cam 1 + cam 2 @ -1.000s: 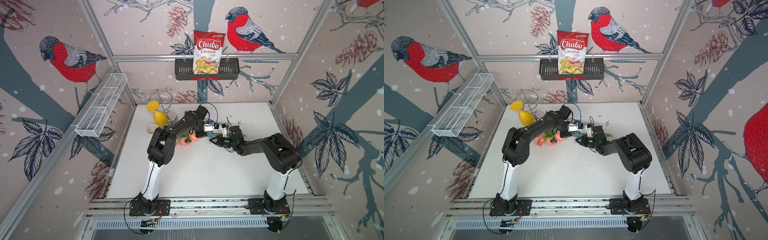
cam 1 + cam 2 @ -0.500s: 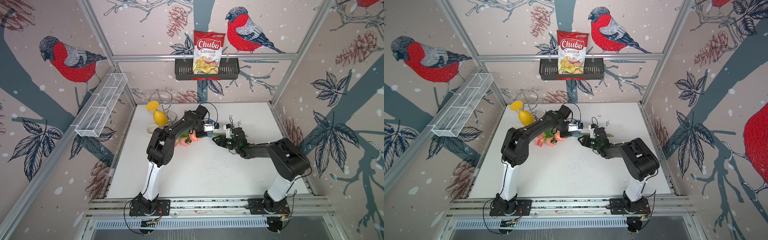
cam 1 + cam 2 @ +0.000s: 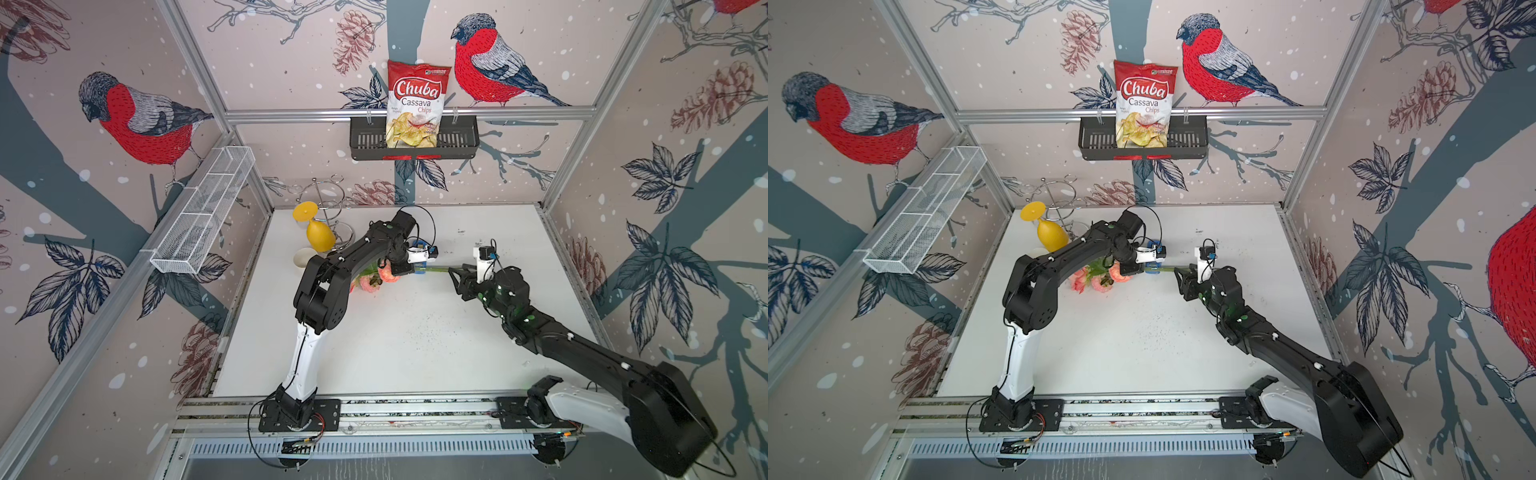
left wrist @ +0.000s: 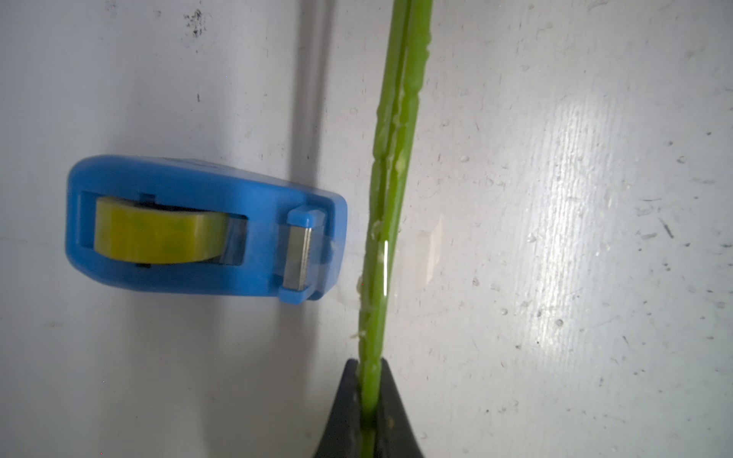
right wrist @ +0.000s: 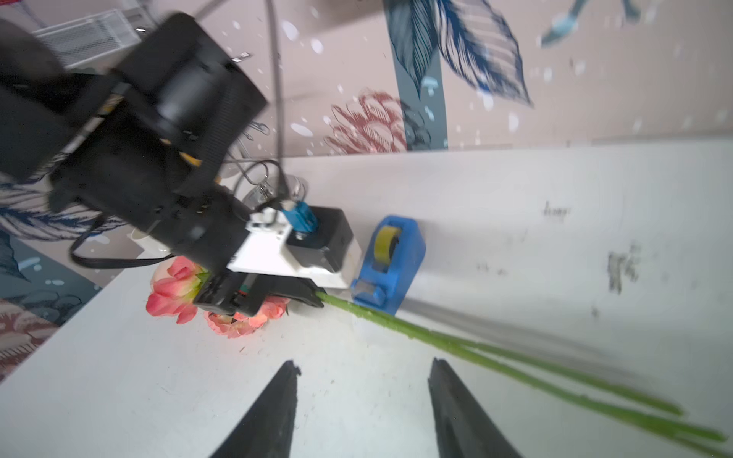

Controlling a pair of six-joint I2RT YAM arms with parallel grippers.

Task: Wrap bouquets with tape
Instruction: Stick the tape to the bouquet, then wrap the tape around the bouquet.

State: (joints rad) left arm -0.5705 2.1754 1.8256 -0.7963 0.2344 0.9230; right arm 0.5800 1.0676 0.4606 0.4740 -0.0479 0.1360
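We grip the bouquet by its stems with the left gripper, across the bench's back half beside the tape; a clear strip seems stuck across them, so wrapping looks begun, not finished. Our right gripper gapes empty near the stem ends. The white bench is scuffed, the walls bird-printed.

Both top views bright, evenly lit from above, sharp; frame posts bow toward 10 and 2 o'clock, wide-angle distortion. Left wrist view crisp: white glare on the table past the stems, grey shadow band beside the tape dispenser. Right wrist view smeared by motion blur, worst along stems and left arm.
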